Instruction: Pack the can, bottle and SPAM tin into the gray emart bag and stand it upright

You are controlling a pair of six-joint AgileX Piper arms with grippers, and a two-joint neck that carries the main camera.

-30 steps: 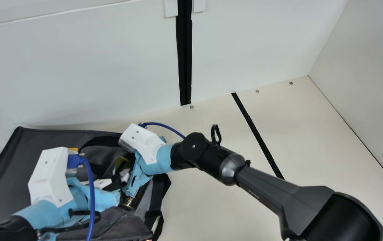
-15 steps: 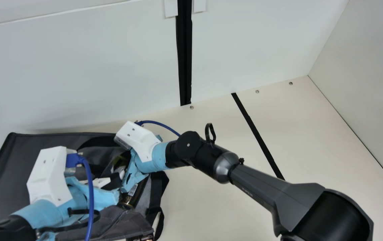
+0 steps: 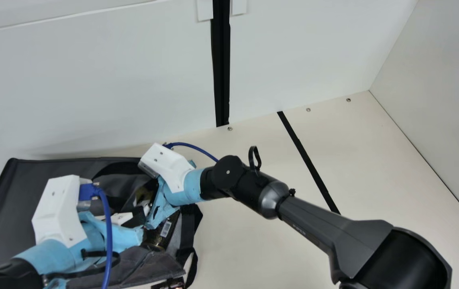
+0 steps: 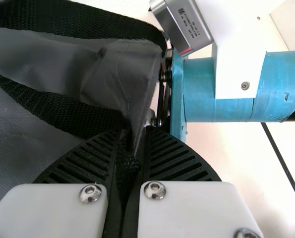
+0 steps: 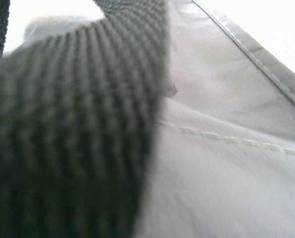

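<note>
At the bag's mouth, the dark cylinder has turned, baring its label to the main view; the load seems to be settling before standing. The left wrist view shows the left gripper, fingers pinching the bag's edge. Right gripper, at the mouth: grip, cannot tell.

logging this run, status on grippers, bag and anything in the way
Left gripper clamped on gray bag. Right gripper at bag's opening, grip unclear. Black strap crowding right wrist view.
</note>
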